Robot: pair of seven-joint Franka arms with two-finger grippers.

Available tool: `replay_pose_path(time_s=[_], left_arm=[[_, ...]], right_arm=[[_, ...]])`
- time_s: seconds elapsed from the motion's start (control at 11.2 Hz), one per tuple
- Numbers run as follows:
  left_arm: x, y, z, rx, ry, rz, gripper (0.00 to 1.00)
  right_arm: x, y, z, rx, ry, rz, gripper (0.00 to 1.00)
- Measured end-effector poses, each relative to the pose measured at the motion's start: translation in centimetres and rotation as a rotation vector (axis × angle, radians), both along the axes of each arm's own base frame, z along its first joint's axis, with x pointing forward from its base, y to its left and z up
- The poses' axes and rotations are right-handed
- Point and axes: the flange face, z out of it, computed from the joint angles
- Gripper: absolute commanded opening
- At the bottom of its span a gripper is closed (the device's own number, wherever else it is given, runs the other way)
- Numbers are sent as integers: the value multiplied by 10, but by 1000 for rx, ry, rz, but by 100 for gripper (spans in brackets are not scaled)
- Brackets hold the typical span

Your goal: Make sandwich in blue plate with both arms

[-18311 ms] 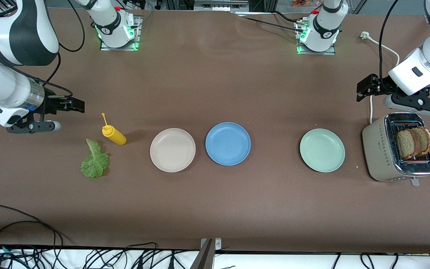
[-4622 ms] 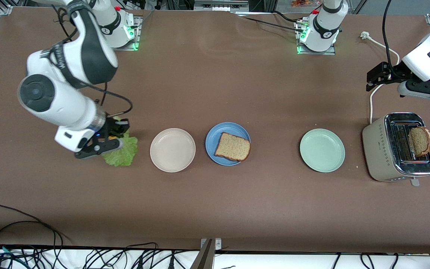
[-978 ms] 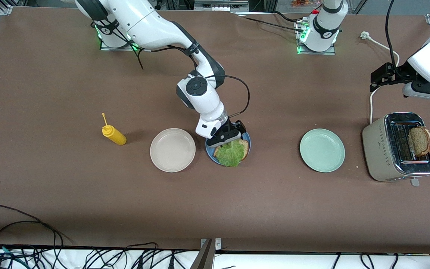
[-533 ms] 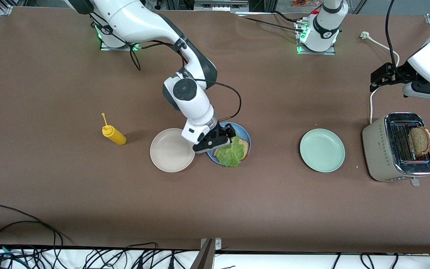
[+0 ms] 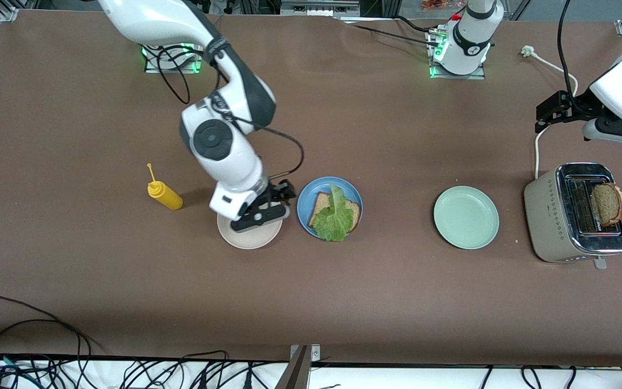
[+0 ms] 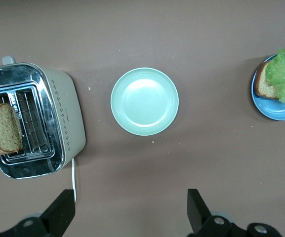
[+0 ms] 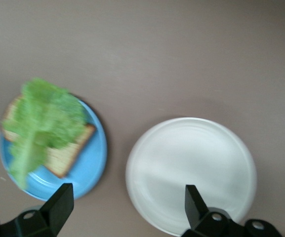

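**Both grippers released; lettuce on bread in blue plate**

The right gripper (image 5: 281,195) hung with fingers spread and nothing between them, over the rim of the beige plate (image 5: 246,237) at that plate's 2 o'clock in the front view. The left gripper (image 5: 548,111) was likewise spread and empty, waiting in the air at the left arm's end of the table, at about 11 o'clock from the toaster (image 5: 554,216).

The blue plate (image 5: 305,197) sat mid-table, between the beige plate and the mint-green plate (image 5: 466,217). On it lay one bread slice (image 5: 323,204) with a lettuce leaf (image 5: 336,219) draped across it, the leaf's lower end overhanging the rim at the plate's 6 o'clock. No slice lay on top of the leaf.

Views compared: the front view alone showed the yellow squeeze bottle (image 5: 164,194), standing at 9 o'clock from the beige plate. The left wrist view gave the clearest look at the toaster's two slots, with a second bread slice (image 6: 4,129) standing in one of them and the other slot bare. The right wrist view showed only the two plates, beige (image 7: 191,173) and blue (image 7: 90,163), just beside each other but apart.

The table (image 5: 376,302) was covered in plain brown. A white power cord (image 5: 554,67) ran from the toaster toward 12 o'clock. Loose black cables (image 5: 46,373) lay along the edge nearest the front camera.
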Motion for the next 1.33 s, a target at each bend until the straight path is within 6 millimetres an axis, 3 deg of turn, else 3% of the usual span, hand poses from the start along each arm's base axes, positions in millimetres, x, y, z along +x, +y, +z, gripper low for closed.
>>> replay_pose_path(time_s=[0.36, 0.62, 0.8, 1.33], left_arm=[[0, 0, 0, 0, 0, 0, 100], [0, 0, 0, 0, 0, 0, 100], [0, 0, 0, 0, 0, 1, 100], [0, 0, 0, 0, 0, 1, 100]], right_arm=[[30, -89, 12, -82, 28, 173, 100], [37, -139, 26, -127, 3, 282, 100], [39, -183, 39, -153, -6, 335, 100], [43, -335, 67, 73, -22, 416, 100]])
